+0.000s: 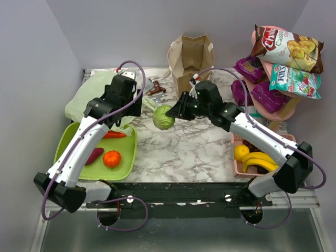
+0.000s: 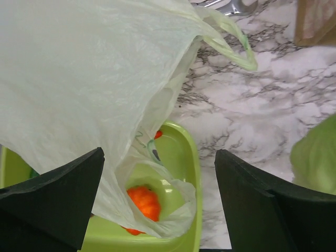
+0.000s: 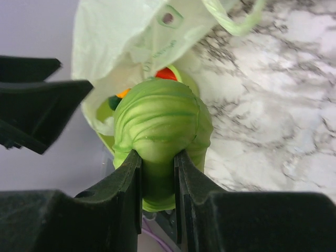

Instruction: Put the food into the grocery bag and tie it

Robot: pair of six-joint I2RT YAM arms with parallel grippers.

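My right gripper [image 1: 176, 112] is shut on the pale green cabbage [image 1: 164, 117] and holds it above the marble table, just right of the grocery bag [image 1: 89, 97]. In the right wrist view the fingers [image 3: 128, 178] pinch the cabbage's [image 3: 157, 121] base. The translucent green bag [image 2: 89, 68] drapes over the back of the green tray [image 1: 126, 157]. My left gripper [image 1: 127, 111] hovers over it, jaws wide open [image 2: 157, 157] with nothing between them. An orange-red piece [image 2: 143, 202] shows through the bag's lower fold. A round orange fruit [image 1: 112, 158] lies on the tray. Bananas [image 1: 260, 160] lie at the right.
A brown paper bag [image 1: 190, 58] stands at the back centre. A pink rack [image 1: 281, 107] with snack packets fills the back right. A pink tray [image 1: 235, 165] holds the bananas and a lemon [image 1: 241, 152]. A red pepper [image 1: 113, 135] and a purple piece [image 1: 94, 156] lie on the green tray.
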